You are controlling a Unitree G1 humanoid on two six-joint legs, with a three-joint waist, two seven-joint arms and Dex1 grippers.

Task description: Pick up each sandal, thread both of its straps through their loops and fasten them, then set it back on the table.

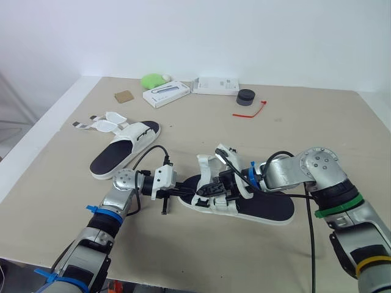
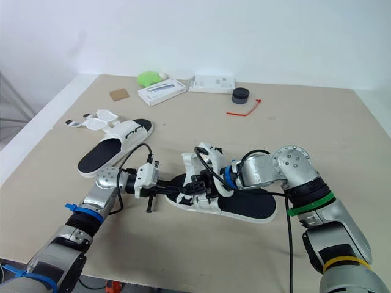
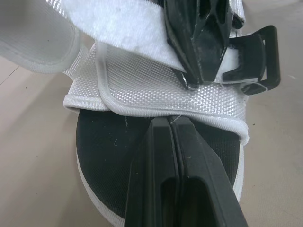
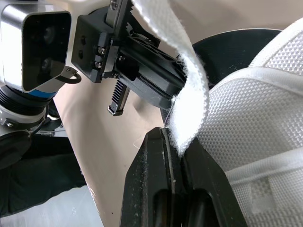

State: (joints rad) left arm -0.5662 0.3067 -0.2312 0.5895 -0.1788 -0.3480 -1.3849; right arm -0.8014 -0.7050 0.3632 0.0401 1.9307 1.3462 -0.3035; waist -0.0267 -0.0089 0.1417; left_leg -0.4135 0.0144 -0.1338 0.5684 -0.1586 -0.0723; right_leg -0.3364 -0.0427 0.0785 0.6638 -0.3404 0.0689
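My right gripper (image 4: 176, 142) is clamped on the white strap (image 4: 194, 90) of the near sandal (image 1: 264, 209), which lies on the table (image 1: 317, 128) at my 12 o'clock. My left gripper (image 3: 171, 122) has its fingers pressed together, tips against the sandal's upper (image 3: 151, 85). The other sandal (image 1: 125, 146) sits at 10 o'clock.

Lab-like test bench: plain beige table (image 1: 317, 128) against bare white wall (image 1: 244, 36), scattered boxes (image 1: 166, 94), red cable tie (image 1: 250, 111)

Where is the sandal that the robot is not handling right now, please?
In the head views, the free sandal lies on the table's left side, nearer the robot than the brown card and left of the sandal being handled.
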